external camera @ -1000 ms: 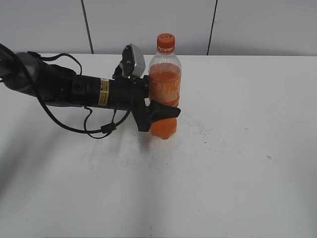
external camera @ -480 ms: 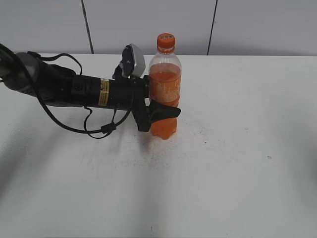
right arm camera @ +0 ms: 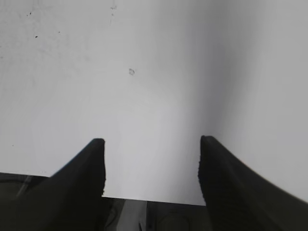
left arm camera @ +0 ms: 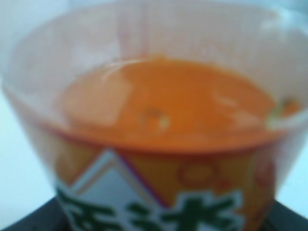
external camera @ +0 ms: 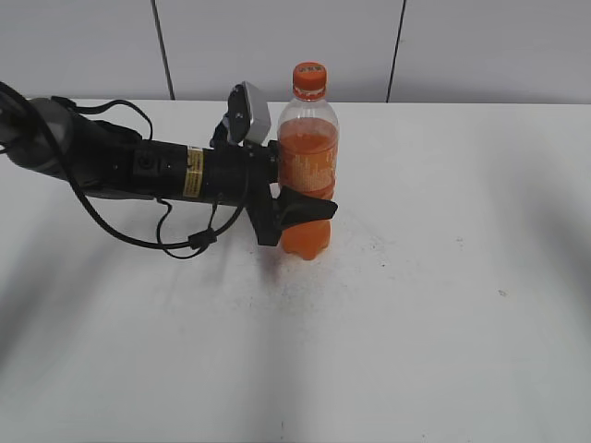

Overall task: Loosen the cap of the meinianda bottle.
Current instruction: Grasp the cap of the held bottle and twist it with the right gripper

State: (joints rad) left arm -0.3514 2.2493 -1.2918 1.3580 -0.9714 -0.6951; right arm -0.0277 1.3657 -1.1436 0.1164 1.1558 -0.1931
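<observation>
The meinianda bottle (external camera: 307,157) stands upright on the white table, clear plastic with orange liquid and an orange label. Its orange cap (external camera: 309,77) sits on top, untouched. My left gripper (external camera: 297,205) comes in from the left and is shut on the bottle's lower body. The left wrist view is filled by the bottle (left arm camera: 159,120), blurred, with its label at the bottom. My right gripper (right arm camera: 151,159) is open and empty over bare table; it does not show in the exterior view.
The white table (external camera: 443,277) spreads around the bottle, with a small dark speck (external camera: 501,293) at the right. A grey panelled wall stands behind the table. The table's near edge shows in the right wrist view (right arm camera: 154,201).
</observation>
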